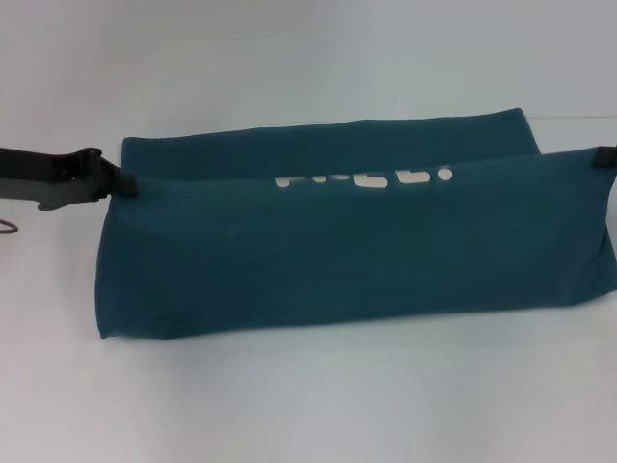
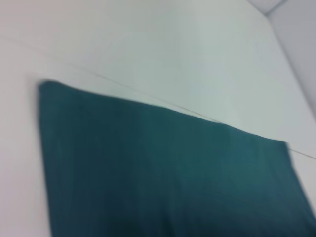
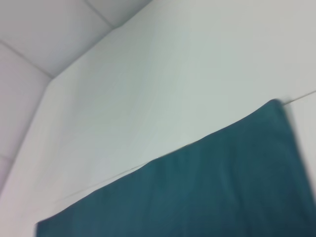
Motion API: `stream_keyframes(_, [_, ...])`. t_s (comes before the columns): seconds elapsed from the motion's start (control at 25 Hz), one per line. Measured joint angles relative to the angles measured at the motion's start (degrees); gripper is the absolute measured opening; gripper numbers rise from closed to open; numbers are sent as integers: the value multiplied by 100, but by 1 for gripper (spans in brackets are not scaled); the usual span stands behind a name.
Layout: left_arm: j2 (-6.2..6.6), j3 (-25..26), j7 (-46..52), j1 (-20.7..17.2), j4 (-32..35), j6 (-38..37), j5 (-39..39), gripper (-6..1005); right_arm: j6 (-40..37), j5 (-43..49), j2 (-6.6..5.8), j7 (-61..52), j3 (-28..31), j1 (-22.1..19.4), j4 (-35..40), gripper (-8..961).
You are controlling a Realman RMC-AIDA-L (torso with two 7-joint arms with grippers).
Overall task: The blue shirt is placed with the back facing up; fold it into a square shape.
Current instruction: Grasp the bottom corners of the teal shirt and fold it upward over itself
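Folding the blue shirt [image 1: 357,260] lengthwise, the left gripper [image 1: 125,183] at nine o'clock and the right gripper [image 1: 605,157] at three o'clock each pinch a corner, needing next an even carry across.

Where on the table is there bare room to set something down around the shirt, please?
Bare table lies in front of the shirt and behind its far edge. The shirt's two ends are crowded: the left gripper and right gripper pinch the cloth there.
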State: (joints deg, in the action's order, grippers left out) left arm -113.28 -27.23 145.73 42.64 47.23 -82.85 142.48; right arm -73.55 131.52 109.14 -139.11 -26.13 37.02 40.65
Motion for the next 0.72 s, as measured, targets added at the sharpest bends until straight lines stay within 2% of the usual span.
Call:
stream_keyframes(0.08, [-59, -262, 77, 5, -4, 401, -23, 53, 324, -13, 33, 8, -115, 36, -63, 34])
stream_keyframes(0.12, [-59, -262, 77, 5, -4, 401, -23, 53, 495, -13, 61, 9, -168, 63, -76, 34])
stream_keyframes(0.16, [-126, -365, 79, 48, -8, 681, -36, 54, 645, -15, 86, 10, -218, 92, -89, 34])
stream_keyframes(0.4, [-277, -641, 110, 231, -105, 1530, -24, 55, 1710, -3, 234, 1, -696, 423, -280, 35])
stream_keyframes(0.72, [-285, -1019, 284, 401, -435, 2549, 4, 57, 2695, 15, 260, -63, -1300, 982, -672, 35])
